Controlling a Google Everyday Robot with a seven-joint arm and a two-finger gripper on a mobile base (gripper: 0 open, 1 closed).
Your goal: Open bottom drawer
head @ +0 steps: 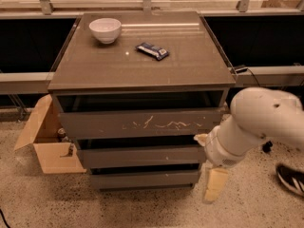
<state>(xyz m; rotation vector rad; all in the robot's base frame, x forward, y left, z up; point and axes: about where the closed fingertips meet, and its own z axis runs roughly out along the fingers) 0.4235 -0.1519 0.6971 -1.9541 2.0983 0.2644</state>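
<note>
The bottom drawer (142,179) is the lowest, shortest of three dark grey-brown fronts on the cabinet, plain and without a handle. It sits flush under the middle drawer (142,156), which is below the tall scratched top drawer (142,124). My cream-coloured gripper (213,186) hangs pointing down just off the cabinet's right front corner, level with the bottom drawer and close to its right end. My white arm (259,125) reaches in from the right.
A white bowl (105,30) and a dark wrapped snack bar (152,51) lie on the cabinet top (190,65). An open cardboard box (45,141) stands on the floor at the left. A black shoe (290,177) lies at the right.
</note>
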